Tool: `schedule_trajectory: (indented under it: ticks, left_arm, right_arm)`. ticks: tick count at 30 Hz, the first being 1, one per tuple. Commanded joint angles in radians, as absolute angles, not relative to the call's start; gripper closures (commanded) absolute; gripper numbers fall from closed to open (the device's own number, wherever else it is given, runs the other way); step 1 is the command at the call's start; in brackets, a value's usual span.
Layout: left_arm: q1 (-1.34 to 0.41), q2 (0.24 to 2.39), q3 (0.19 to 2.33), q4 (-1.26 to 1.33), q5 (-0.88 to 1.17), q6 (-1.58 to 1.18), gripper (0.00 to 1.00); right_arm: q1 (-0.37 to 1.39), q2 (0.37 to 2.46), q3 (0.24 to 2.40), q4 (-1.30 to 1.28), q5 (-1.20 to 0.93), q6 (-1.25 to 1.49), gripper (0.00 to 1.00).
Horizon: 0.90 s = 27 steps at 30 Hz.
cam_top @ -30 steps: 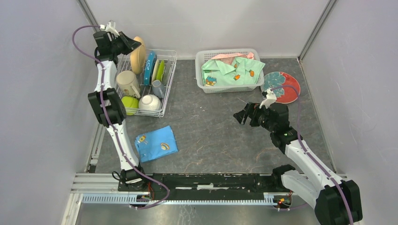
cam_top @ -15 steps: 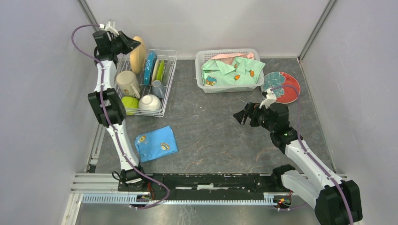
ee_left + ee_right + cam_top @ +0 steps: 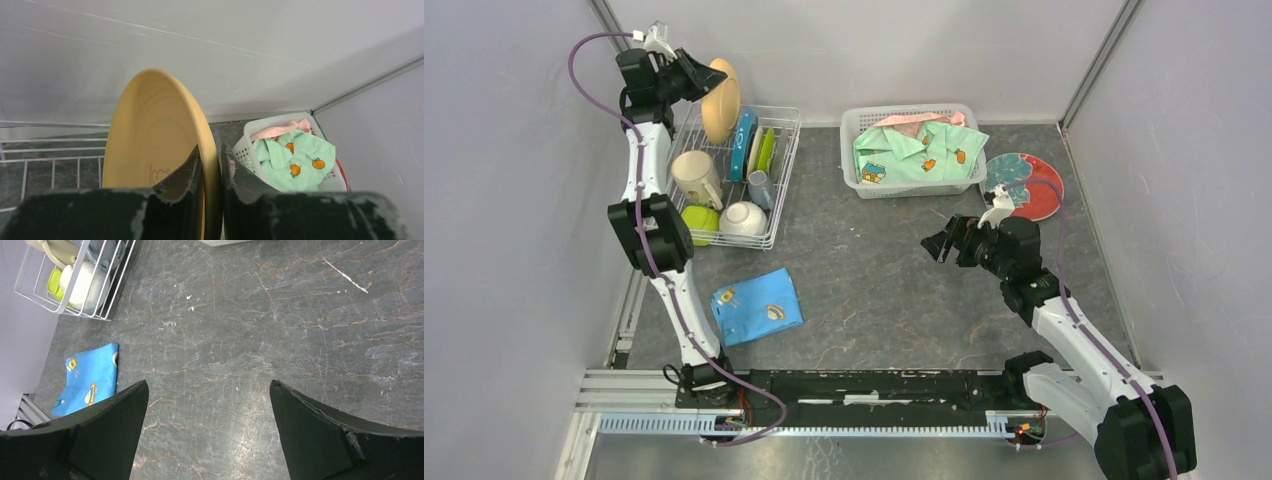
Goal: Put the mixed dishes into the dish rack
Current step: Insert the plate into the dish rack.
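your left claw point(image 3: 210, 150) is clenched on the rim of the tan plate point(image 3: 150, 125), one finger on each face. the plate hangs on edge over the far left corner of the rack point(image 3: 782, 112), above the wires and not seated. keep it upright and square to the tines. bring it straight down into the gap left of the blue plate point(image 3: 744, 142), and let go only once the lower edge rests on wire. the grip sits at the very rim, so a tilt could likely make the plate swing. the blue plate and green plate point(image 3: 767, 150) stand just beside that gap, so don't knock them. the mug point(image 3: 694, 176) and bowl point(image 3: 744, 217) sit nearer in the rack. your right claw point(image 3: 208, 385) is spread wide over the table point(image 3: 280, 315), holding nothing. a red plate point(image 3: 1034, 192) lies flat beside the basket point(image 3: 904, 188), outside the rack. the cloth point(image 3: 757, 306) is well apart.
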<state>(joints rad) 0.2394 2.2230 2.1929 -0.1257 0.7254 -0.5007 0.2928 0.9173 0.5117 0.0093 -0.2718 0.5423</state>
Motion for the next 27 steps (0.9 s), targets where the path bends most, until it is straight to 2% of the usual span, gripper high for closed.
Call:
schedule_trajectory:
  ticks: [1, 18, 24, 27]
  left_arm:
    - [0.235, 2.143, 2.211, -0.141, 0.756, -0.535, 0.98]
    - [0.233, 2.123, 1.952, -0.034, 0.755, -0.521, 0.98]
    - [0.229, 2.145, 1.918, -0.036, 0.755, -0.486, 0.86]
    - [0.229, 2.151, 1.929, -0.043, 0.761, -0.484, 0.7]
  right_arm:
    - [0.296, 0.911, 0.57, 0.024, -0.267, 0.553, 0.02]
    - [0.301, 0.879, 0.548, 0.03, -0.272, 0.565, 0.02]
    - [0.305, 0.874, 0.542, 0.041, -0.291, 0.571, 0.02]
    - [0.307, 0.868, 0.54, 0.041, -0.293, 0.567, 0.02]
